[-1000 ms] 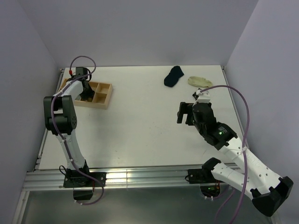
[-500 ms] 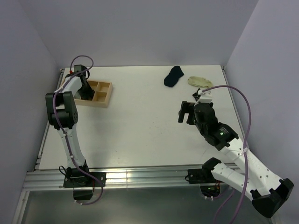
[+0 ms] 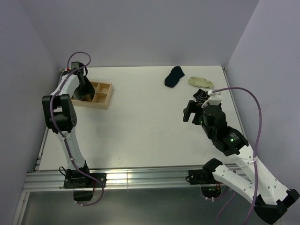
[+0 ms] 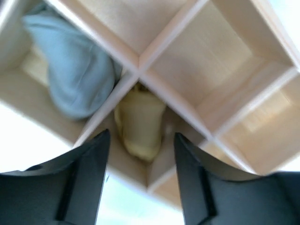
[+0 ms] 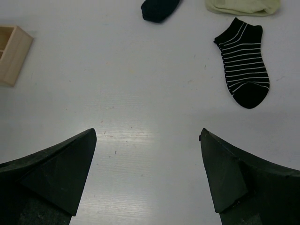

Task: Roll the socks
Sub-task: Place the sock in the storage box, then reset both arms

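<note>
My left gripper (image 3: 83, 89) hangs over a wooden divided box (image 3: 109, 97) at the far left. Its jaws are open on either side of a rolled mustard-yellow sock (image 4: 139, 123), which lies in one compartment with gaps at both sides. A rolled light grey sock (image 4: 77, 75) fills the compartment beside it. My right gripper (image 3: 189, 111) is open above bare table at the right. Beyond it lie a black-and-white striped sock (image 5: 243, 65), a navy sock (image 3: 174, 76) and a cream sock (image 3: 200, 82), all flat.
The box's dividers (image 4: 185, 110) form a cross, and four compartments show bare wood. A corner of the box (image 5: 11, 54) shows at the left in the right wrist view. Walls close in the table on the left, back and right.
My left gripper has opened, and the mustard-yellow sock now lies free in its compartment. The right arm has shifted slightly right and further back, so the striped sock shows more.
</note>
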